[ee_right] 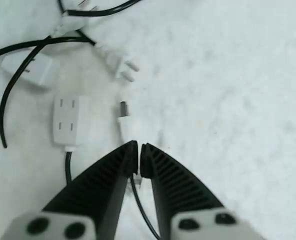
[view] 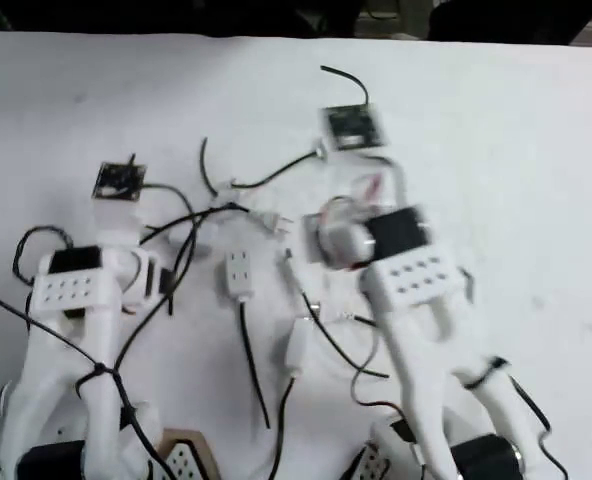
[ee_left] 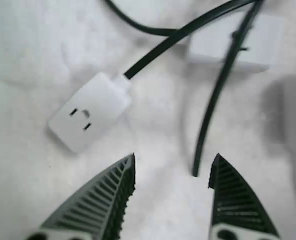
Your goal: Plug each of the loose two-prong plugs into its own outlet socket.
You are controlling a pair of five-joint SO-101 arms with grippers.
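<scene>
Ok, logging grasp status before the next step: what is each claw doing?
Left claw: open, holding nothing.
Right claw: closed, holding nothing.

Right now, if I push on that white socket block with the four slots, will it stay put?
The socket block looks small and light, lying loose on the table, so it would probably slide rather than hold. Its thin black cord looks floppy and likely won't anchor it. It lies flat, so tipping seems unlikely.
</scene>
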